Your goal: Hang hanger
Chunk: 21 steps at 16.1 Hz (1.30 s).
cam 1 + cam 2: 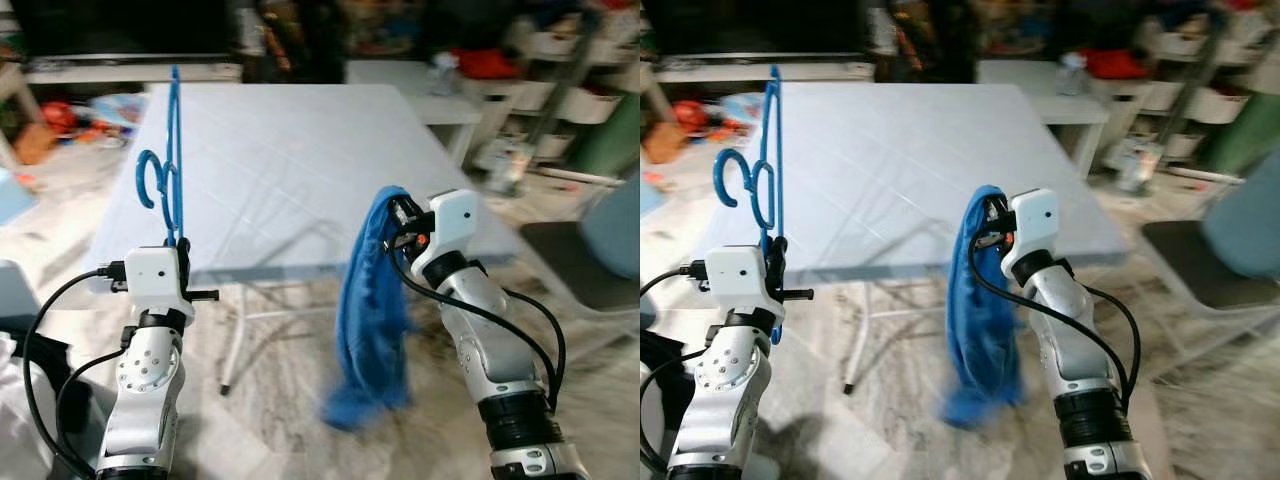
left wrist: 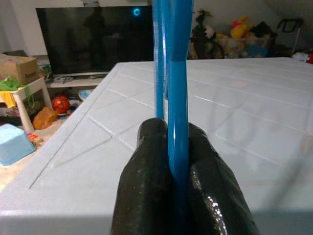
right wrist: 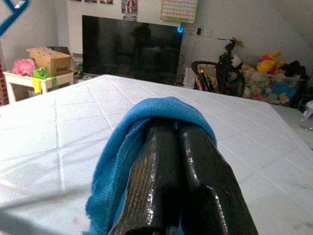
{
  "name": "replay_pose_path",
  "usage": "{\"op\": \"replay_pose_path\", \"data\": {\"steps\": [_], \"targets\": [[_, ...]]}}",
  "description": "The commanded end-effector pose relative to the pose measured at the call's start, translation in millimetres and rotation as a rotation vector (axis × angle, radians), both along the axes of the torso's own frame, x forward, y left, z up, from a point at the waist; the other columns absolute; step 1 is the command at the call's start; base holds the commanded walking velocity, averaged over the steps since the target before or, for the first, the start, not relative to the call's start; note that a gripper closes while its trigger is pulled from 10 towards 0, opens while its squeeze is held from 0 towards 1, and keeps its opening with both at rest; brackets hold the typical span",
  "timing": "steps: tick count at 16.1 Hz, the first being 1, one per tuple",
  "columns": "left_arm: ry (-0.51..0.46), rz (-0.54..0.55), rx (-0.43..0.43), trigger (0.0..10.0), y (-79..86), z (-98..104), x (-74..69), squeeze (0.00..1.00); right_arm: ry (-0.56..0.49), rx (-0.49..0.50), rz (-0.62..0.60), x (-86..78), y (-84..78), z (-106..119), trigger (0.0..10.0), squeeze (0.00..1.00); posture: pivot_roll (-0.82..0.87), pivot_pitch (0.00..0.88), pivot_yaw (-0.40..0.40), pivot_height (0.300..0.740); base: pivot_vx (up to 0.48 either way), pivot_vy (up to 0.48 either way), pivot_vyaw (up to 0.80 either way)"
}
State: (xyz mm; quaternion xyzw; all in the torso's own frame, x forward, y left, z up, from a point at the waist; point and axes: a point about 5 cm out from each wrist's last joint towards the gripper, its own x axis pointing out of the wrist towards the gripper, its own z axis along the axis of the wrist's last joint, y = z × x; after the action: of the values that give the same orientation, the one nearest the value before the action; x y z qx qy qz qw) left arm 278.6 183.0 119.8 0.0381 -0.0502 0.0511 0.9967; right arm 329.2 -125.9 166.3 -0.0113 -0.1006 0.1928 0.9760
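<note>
A thin blue plastic hanger (image 1: 168, 165) stands upright over the near left edge of the pale blue table (image 1: 290, 160), its hook curling to the left. My left gripper (image 2: 173, 161) is shut on the hanger. A blue towel (image 1: 370, 310) hangs down in front of the table's near edge, draped over my right gripper (image 3: 173, 129), whose fingers (image 3: 161, 176) are pressed together under the cloth. The towel's lower end dangles well above the floor.
A dark TV (image 2: 93, 39) stands behind the table. Toys and a cardboard box (image 2: 17, 66) lie at the far left. White shelves with bins (image 1: 570, 90) stand at the right, a grey chair (image 1: 585, 255) beside my right arm. Marble floor lies below.
</note>
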Motion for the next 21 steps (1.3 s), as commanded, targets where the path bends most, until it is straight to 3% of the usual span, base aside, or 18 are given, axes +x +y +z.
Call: {"op": "replay_pose_path", "data": {"steps": [1,14,21], "targets": [[-0.012,-0.039,-0.01,10.0,-10.1,2.4,1.9,0.0,-0.026,0.004,-0.031,2.1,-10.9,6.6,10.0,0.0,-0.03,0.0,-0.049,0.74,0.442,0.0,0.0],[-0.011,-0.028,-0.007,10.0,-11.6,2.6,3.7,0.0,-0.021,0.017,-0.03,2.3,-10.0,5.7,10.0,0.0,-0.03,0.0,-0.049,0.74,0.44,0.0,0.0],[0.005,0.059,0.05,10.0,-10.7,0.8,2.9,0.0,-0.022,-0.002,0.008,1.6,-6.1,6.4,10.0,0.0,-0.03,0.0,-0.056,0.74,0.0,0.0,0.08]]}}
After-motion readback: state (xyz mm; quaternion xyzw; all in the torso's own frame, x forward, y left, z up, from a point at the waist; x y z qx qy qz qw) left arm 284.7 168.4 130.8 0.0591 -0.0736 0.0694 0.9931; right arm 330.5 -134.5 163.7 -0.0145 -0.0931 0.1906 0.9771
